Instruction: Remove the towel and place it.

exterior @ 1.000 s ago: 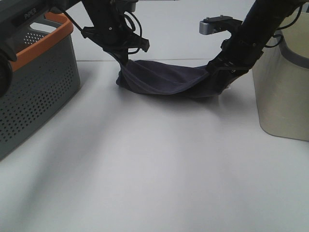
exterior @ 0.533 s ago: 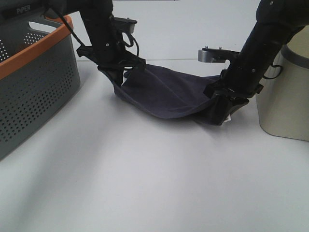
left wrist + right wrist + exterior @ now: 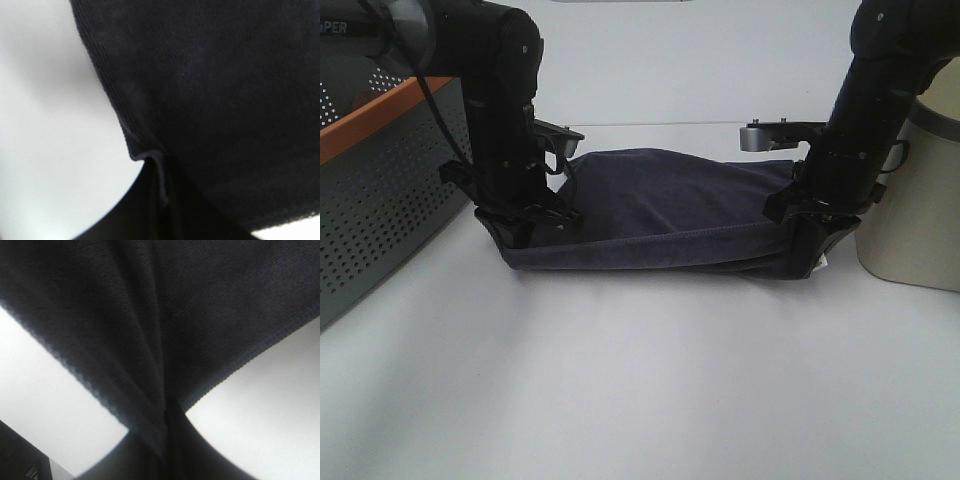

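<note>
The dark navy towel (image 3: 670, 205) is stretched wide between my two grippers, low over the white table, its front hem sagging onto the surface. My left gripper (image 3: 525, 232) is shut on its left corner, and my right gripper (image 3: 807, 250) is shut on its right corner, where a small white tag shows. In the left wrist view the towel (image 3: 215, 100) fills most of the picture, pinched into a fold at the jaws. In the right wrist view the towel (image 3: 160, 325) gathers into pleats at the jaws.
A grey perforated basket with an orange rim (image 3: 380, 190) stands at the left. A beige bin (image 3: 915, 200) stands at the right, close to my right arm. White table (image 3: 640, 380) lies in front of the towel.
Both grippers have moved apart and toward the front, lowering the towel. It went from a sagging bunch to a wide, flat spread close to the table.
</note>
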Controlling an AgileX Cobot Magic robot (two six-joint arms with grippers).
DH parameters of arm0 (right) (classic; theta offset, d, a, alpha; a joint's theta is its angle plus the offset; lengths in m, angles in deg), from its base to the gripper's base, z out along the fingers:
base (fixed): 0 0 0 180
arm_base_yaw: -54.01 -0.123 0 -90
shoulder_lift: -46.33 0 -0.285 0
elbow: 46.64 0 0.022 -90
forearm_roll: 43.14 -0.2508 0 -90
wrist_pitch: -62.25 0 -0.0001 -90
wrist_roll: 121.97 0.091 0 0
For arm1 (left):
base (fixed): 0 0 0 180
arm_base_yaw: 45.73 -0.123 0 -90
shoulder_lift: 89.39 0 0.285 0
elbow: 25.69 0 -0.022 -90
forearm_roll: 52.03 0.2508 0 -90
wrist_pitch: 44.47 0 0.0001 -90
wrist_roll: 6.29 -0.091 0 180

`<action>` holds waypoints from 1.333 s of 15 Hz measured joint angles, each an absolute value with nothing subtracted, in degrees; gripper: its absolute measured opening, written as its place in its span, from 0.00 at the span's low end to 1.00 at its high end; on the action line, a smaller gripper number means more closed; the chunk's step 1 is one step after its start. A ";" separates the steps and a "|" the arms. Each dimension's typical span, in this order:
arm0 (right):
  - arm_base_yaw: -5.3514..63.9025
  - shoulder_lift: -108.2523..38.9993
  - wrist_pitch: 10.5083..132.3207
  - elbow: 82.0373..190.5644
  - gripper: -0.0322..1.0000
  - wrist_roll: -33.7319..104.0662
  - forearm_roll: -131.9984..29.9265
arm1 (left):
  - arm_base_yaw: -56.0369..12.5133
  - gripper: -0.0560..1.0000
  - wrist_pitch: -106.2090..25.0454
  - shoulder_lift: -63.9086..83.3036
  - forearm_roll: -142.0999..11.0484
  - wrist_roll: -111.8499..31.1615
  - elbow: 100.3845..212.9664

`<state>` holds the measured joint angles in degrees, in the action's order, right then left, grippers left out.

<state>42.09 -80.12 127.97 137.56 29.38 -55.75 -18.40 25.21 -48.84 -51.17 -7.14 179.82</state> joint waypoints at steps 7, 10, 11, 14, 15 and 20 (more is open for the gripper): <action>42.03 -80.06 129.28 134.12 0.32 33.51 -56.15 | -17.82 0.08 25.15 -48.73 -52.03 -7.55 179.82; 42.03 -80.06 130.54 134.06 0.58 37.98 -56.15 | -17.82 0.21 25.15 -48.73 -52.77 -7.55 179.82; 42.03 -80.06 131.23 134.06 0.63 39.64 -56.15 | -17.82 0.29 25.15 -48.73 -53.00 -7.20 179.82; 42.03 -79.95 131.69 134.06 0.67 42.79 -57.24 | -17.82 0.71 25.15 -48.73 -52.60 -4.28 179.82; 42.03 -79.49 131.75 134.06 0.67 43.42 -58.15 | -17.82 0.79 25.15 -48.73 -52.54 -4.22 179.82; 42.03 -71.18 131.92 134.06 0.67 47.83 -61.76 | -17.82 0.83 25.09 -41.96 -53.00 -3.99 179.76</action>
<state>42.03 -71.18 131.92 134.06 47.83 -61.76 -17.82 25.09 -41.96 -53.00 -3.99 179.76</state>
